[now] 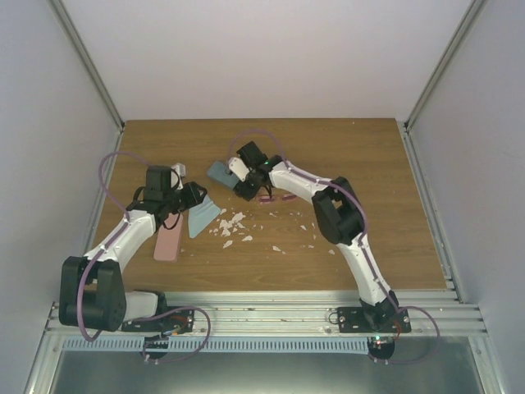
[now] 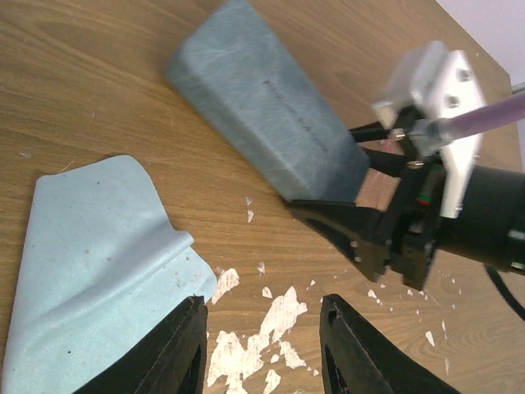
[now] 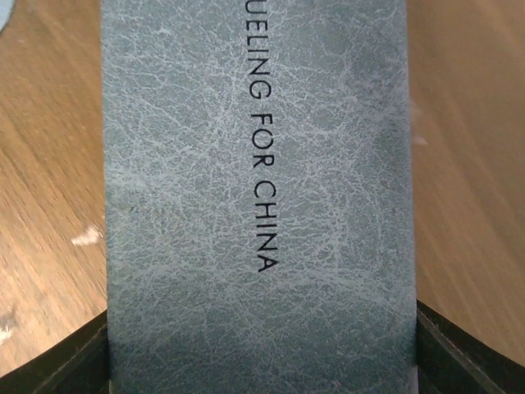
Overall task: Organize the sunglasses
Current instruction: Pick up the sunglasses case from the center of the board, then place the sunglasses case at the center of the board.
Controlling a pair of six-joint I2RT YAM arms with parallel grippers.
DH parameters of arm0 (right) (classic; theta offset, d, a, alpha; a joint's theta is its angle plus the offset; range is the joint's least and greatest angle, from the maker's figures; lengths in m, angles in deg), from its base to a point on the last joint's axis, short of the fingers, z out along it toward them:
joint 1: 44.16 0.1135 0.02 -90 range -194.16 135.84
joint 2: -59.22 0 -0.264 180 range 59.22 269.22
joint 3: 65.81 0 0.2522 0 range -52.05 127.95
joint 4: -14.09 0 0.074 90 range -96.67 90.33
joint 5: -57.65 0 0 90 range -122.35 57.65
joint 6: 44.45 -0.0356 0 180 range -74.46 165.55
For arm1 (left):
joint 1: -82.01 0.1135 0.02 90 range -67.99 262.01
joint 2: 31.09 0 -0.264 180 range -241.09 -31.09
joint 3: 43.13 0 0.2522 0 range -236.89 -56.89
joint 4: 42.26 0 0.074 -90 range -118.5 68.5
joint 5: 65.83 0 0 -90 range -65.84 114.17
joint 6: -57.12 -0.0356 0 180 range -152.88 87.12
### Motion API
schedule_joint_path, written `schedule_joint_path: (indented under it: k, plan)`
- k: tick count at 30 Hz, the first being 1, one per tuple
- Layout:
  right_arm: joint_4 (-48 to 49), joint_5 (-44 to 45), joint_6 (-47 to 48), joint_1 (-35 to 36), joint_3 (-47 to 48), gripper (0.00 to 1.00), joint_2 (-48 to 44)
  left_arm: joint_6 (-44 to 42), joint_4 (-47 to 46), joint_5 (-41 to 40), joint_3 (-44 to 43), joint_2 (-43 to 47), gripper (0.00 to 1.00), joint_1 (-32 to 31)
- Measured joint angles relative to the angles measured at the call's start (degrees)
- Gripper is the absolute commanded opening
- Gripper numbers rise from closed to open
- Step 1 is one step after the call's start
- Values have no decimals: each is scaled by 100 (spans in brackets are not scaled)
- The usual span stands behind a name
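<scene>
My right gripper (image 1: 234,178) is shut on the end of the blue-grey case (image 1: 218,171), which fills the right wrist view (image 3: 254,164) between my fingers (image 3: 467,353). In the left wrist view the case (image 2: 262,107) slopes up off the table in the right arm's black jaws. My left gripper (image 2: 262,345) is open and empty well above the table, beside a light blue cloth (image 2: 90,263). The pink-framed sunglasses (image 1: 276,197) lie under the right forearm. The dark pair is not clearly in view.
A pink case (image 1: 168,244) lies by the left forearm, with the light blue cloth (image 1: 202,220) beside it. White chipped patches (image 1: 231,226) mark the wood near the middle. Grey walls close in the table on the left, right and back.
</scene>
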Motion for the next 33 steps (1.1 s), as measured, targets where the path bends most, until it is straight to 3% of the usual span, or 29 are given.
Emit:
schedule_joint_path:
  k: [9,12,15,16,21,28,30,33]
  plan:
    - [1333,841,-1456,-656,-2186,54,-2116,-48,46,-122,28,116,46,-31]
    - [1620,1241,-2009,-1202,-2898,55,-2782,-133,142,-286,33,120,64,-31]
    - [1753,1620,-2463,-1805,-3654,55,-3156,-269,350,-669,39,179,95,-31]
    - [1764,1716,-2614,-2011,-3921,55,-3230,-271,367,-708,44,238,98,-31]
    - [1639,1853,-3067,-2881,-4996,57,-3311,-323,479,-1331,142,791,99,22]
    - [1742,1687,-2802,-2955,-5104,60,-3283,-407,540,-1598,197,981,99,221]
    - [1864,1600,-2691,-2944,-5095,66,-3244,-426,623,-1659,208,981,99,251]
    - [1921,1508,-2594,-2949,-5095,83,-3165,-431,673,-1777,216,981,99,275]
